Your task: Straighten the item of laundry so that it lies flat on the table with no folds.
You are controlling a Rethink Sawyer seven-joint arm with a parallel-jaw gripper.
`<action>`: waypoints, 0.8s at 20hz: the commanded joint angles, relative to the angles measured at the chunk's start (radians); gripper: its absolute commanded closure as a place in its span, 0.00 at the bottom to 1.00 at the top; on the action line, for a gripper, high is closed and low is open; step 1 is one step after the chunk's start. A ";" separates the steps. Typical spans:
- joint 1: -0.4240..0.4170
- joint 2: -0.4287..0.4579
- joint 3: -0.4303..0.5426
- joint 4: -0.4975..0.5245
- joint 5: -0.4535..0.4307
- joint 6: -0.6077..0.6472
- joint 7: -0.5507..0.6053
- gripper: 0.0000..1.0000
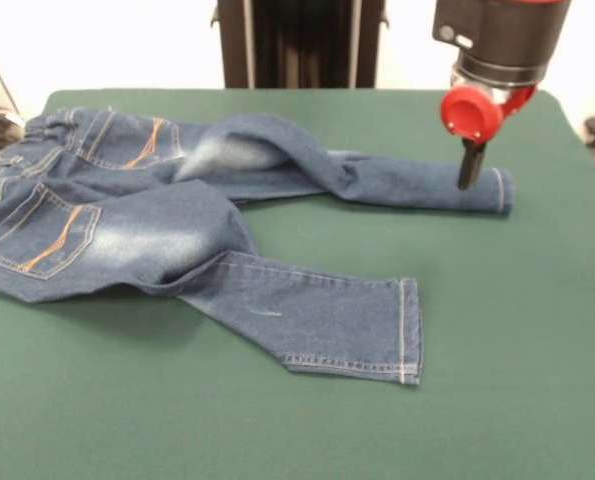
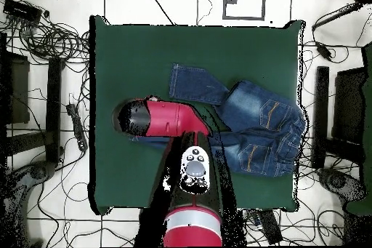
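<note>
The item of laundry (image 1: 177, 230), a small pair of blue jeans with orange stitching, lies on the green table (image 1: 497, 330) with its waistband at the left and both legs running right. The seat is bunched, and the far leg humps up in a fold near the seat. The near leg lies flatter, its hem toward the front. My gripper (image 1: 470, 168) is in the air, seen in front of the far leg just inside its hem, and does not touch the denim. In the overhead view the jeans (image 2: 261, 125) show right of centre, and the red arm (image 2: 171, 118) covers the far leg.
In the overhead view the table (image 2: 145, 49) has bare green cloth on the side away from the jeans. Cables and black equipment (image 2: 43, 34) lie on the floor around the table. Dark stands (image 1: 297, 40) rise behind the table's far edge.
</note>
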 commanded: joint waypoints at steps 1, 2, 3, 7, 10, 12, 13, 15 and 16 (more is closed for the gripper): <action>-0.007 0.047 0.079 -0.112 -0.049 0.132 0.078 1.00; -0.008 0.052 0.081 -0.125 -0.054 0.140 0.075 1.00; -0.010 0.061 0.085 -0.147 -0.059 0.150 0.068 1.00; -0.025 0.087 0.105 -0.212 -0.085 0.190 0.037 1.00; -0.031 0.108 0.112 -0.252 -0.104 0.212 0.020 1.00; -0.040 0.134 0.127 -0.286 -0.116 0.224 0.003 1.00; -0.046 0.146 0.135 -0.299 -0.121 0.225 -0.005 1.00; -0.055 0.170 0.147 -0.333 -0.133 0.233 -0.018 1.00; -0.056 0.176 0.148 -0.344 -0.139 0.239 -0.017 1.00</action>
